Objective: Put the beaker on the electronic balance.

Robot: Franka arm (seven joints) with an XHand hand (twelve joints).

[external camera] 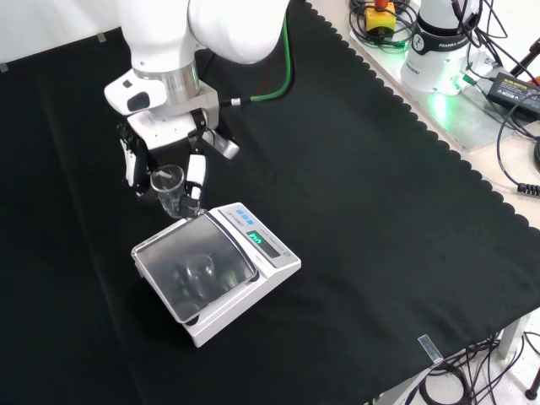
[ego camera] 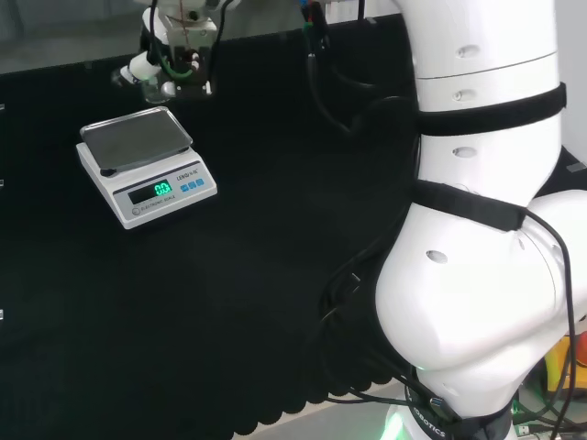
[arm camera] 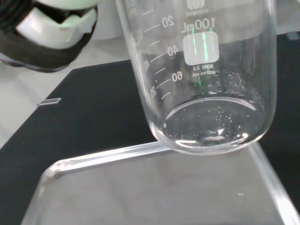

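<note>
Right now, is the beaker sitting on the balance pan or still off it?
Off it. In the front view the hand holds the beaker just past the balance pan's far edge; the wrist view shows its base above the pan's rim.

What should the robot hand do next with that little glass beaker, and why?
Probably carry it a little farther over the pan and lower it. The robot hand holds the beaker in the air at the far edge of the electronic balance; in the wrist view its base hangs just above the pan's rim, not yet resting on it.
</note>
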